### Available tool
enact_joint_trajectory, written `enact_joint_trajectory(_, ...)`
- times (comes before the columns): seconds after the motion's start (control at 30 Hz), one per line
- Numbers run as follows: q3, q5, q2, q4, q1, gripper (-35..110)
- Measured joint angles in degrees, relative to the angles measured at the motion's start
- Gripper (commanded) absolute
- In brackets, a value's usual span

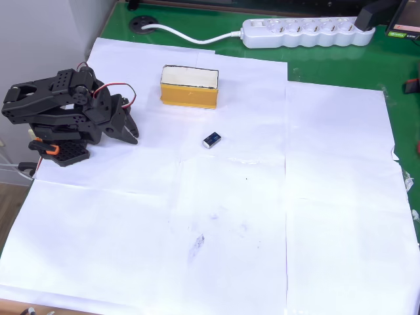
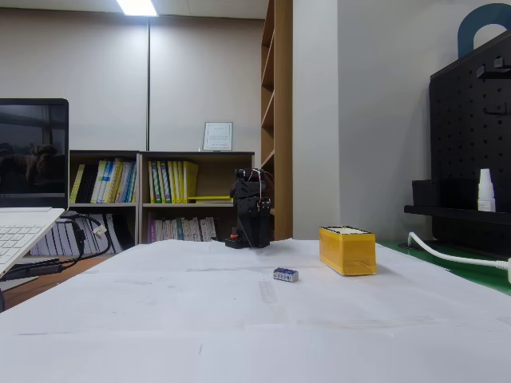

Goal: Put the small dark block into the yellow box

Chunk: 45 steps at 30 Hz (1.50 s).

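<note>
So nothing is done yet: the small dark block (image 1: pixel 211 140) lies on the paper just beside the yellow box (image 1: pixel 189 86), while the gripper (image 1: pixel 128 131) (fingers drawn close together, holding nothing) sits folded near the table's left edge.

In the overhead view the pincer (image 1: pixel 128 131) points down past the folded arm, so whether its fingers are parted or closed cannot be told; in the fixed view it is a dark mass at the far end of the table (image 2: pixel 239 335), too small to read. The small dark block (image 1: pixel 211 140) is too tiny for any marking to be made out. The power strip (image 1: pixel 308 33) has its right end covered by a dark plug, and the laptop (image 2: pixel 24 199) is cut off by the left edge.
</note>
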Motion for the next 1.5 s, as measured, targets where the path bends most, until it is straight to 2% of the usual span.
enact_joint_trajectory(0.47,-0.2,-0.4,0.0,-0.4,-1.6,0)
enact_joint_trajectory(0.77,1.1,-7.7,11.9,-12.9,-0.2,0)
enact_joint_trajectory(0.87,8.2,-8.6,19.1,-12.7,-0.4,0)
enact_joint_trajectory(1.03,26.7,-10.5,32.6,-6.4,-0.4,0)
enact_joint_trajectory(1.17,40.3,-15.6,41.7,-3.0,1.5,0)
enact_joint_trajectory(1.33,50.5,-24.2,53.9,-4.6,5.1,0)
enact_joint_trajectory(1.5,62.7,-26.4,68.7,-4.8,4.7,0)
